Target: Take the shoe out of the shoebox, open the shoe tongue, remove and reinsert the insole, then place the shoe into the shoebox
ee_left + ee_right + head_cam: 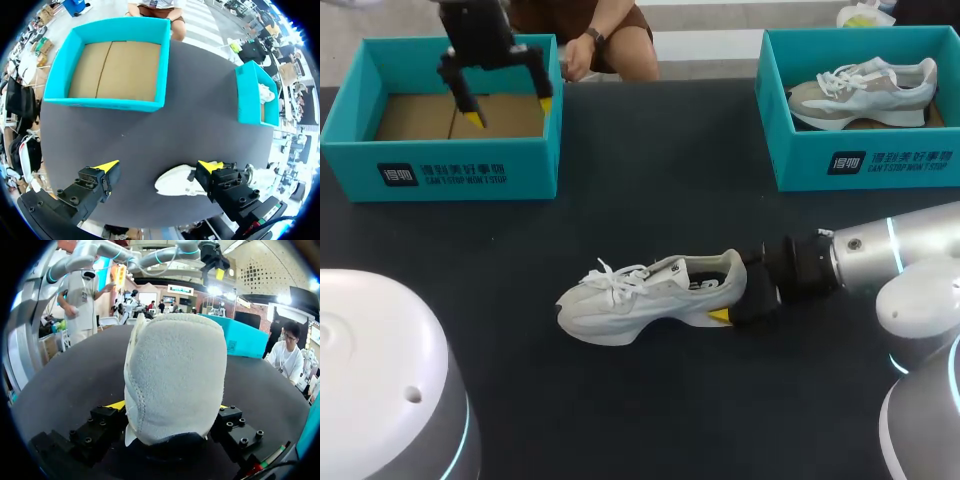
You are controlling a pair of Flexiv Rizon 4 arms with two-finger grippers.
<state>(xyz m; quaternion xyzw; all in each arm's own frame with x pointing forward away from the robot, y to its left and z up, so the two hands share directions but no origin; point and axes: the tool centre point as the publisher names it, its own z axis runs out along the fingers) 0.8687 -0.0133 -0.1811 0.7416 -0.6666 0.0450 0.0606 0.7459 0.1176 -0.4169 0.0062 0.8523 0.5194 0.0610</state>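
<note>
right fingers (720,316): clamped on the heel of the shoe (650,292), one on each side. from my right wrist the grey heel fills the whole gap between them, with only a sliver of yellow tip showing at either side.
shoe: white with white laces, out of both boxes, in the middle of the table (650,400) and nearer to me than the boxes. its toe points to my left and its heel to my right, into my grip. the opening faces up and a dark lining shows inside. i cannot tell whether the sole rests on the table or hangs just above it.
right arm (910,250): silver, coming in low from my right, with its black wrist right behind the heel.
left fingers (107,167): spread wide apart, holding nothing. they hang high over the table in front of the left box (470,175), well apart from the shoe.
left box: teal and open, at the far left of the table. only its brown cardboard floor shows inside.
right box (860,165): teal and open, at the far right of the table. a second shoe (865,88), grey and white, lies inside it with its toe to my left.
</note>
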